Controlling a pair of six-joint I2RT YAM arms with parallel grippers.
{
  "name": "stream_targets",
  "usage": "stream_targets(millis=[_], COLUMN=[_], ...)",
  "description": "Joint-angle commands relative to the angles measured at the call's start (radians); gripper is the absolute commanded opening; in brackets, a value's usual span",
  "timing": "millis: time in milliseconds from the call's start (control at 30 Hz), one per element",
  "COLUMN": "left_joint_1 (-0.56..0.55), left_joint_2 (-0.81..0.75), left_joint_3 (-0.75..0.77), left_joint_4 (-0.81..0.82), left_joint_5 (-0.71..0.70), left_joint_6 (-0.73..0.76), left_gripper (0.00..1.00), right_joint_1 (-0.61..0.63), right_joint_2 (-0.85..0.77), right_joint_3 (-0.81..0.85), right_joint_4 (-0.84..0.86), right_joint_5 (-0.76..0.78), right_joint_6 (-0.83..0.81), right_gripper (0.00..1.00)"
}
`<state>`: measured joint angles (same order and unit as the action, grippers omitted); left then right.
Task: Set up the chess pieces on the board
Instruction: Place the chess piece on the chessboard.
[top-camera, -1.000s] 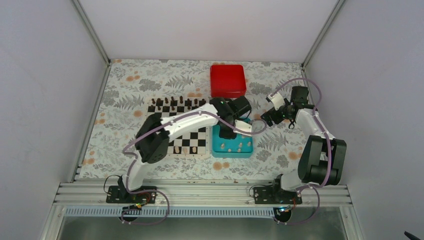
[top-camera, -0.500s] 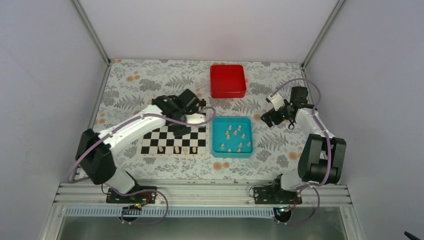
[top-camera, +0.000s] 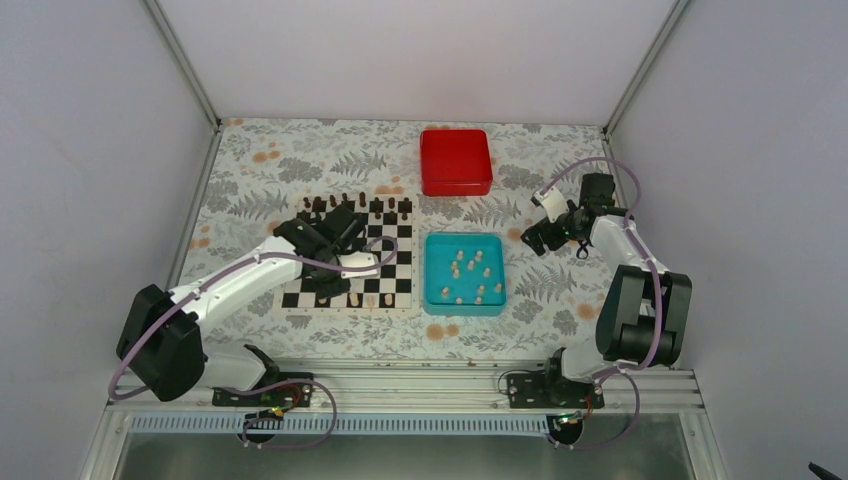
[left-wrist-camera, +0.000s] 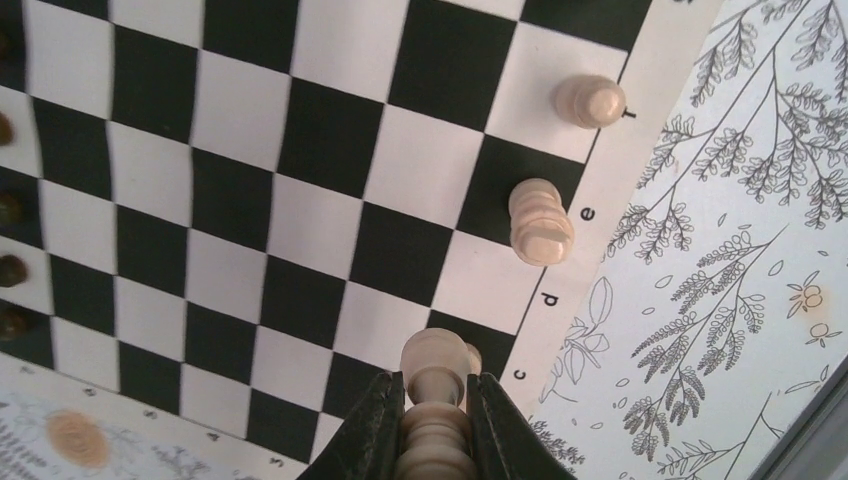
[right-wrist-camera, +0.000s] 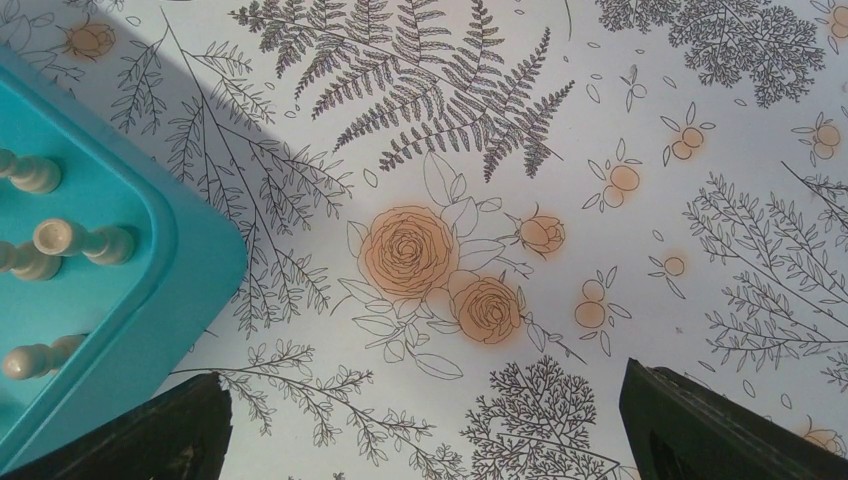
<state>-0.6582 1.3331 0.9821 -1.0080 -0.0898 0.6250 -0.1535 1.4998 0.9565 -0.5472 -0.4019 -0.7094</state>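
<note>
My left gripper (left-wrist-camera: 436, 415) is shut on a pale cream chess piece (left-wrist-camera: 436, 365), held in the air over the board (left-wrist-camera: 330, 140). Three cream pieces (left-wrist-camera: 541, 222) (left-wrist-camera: 590, 101) stand on near-row squares. In the top view the left gripper (top-camera: 326, 288) is over the board's (top-camera: 395, 265) near-left part. Several cream pieces (top-camera: 470, 268) lie in the teal tray (top-camera: 465, 309). My right gripper (top-camera: 535, 238) is open and empty over the cloth, right of the tray (right-wrist-camera: 130, 230).
Dark brown chessmen (top-camera: 345, 205) line the board's far rows and show at the left edge of the left wrist view (left-wrist-camera: 8, 270). A red box (top-camera: 455, 160) sits behind the tray. The flowered cloth (right-wrist-camera: 480, 250) lies under the right gripper.
My left arm has swung from the teal tray leftward across the board to its near-left squares, carrying a cream piece. The right arm has not moved.
</note>
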Motion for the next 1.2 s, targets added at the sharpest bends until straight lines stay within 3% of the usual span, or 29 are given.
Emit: stream_targets(millis=[0, 467, 1167], left_joint_1=[0.031, 0.055, 0.073], left_joint_2=[-0.010, 0.031, 0.044], left_joint_3=[-0.065, -0.197, -0.263], left_joint_4=[0.073, 0.214, 0.279], left_joint_5=[0.037, 0.139, 0.139], left_joint_6=[0.000, -0.019, -0.014], left_gripper=[0.13, 0.13, 0.13], right_joint_1=[-0.013, -0.014, -0.014], right_joint_2=[0.008, 0.027, 0.027], right_joint_3=[0.010, 0.003, -0.011], right_joint_4=[-0.002, 0.000, 0.001], right_joint_5=[0.002, 0.006, 0.012], right_joint_6=[-0.001, -0.004, -0.005], right_gripper=[1.00, 1.00, 1.00])
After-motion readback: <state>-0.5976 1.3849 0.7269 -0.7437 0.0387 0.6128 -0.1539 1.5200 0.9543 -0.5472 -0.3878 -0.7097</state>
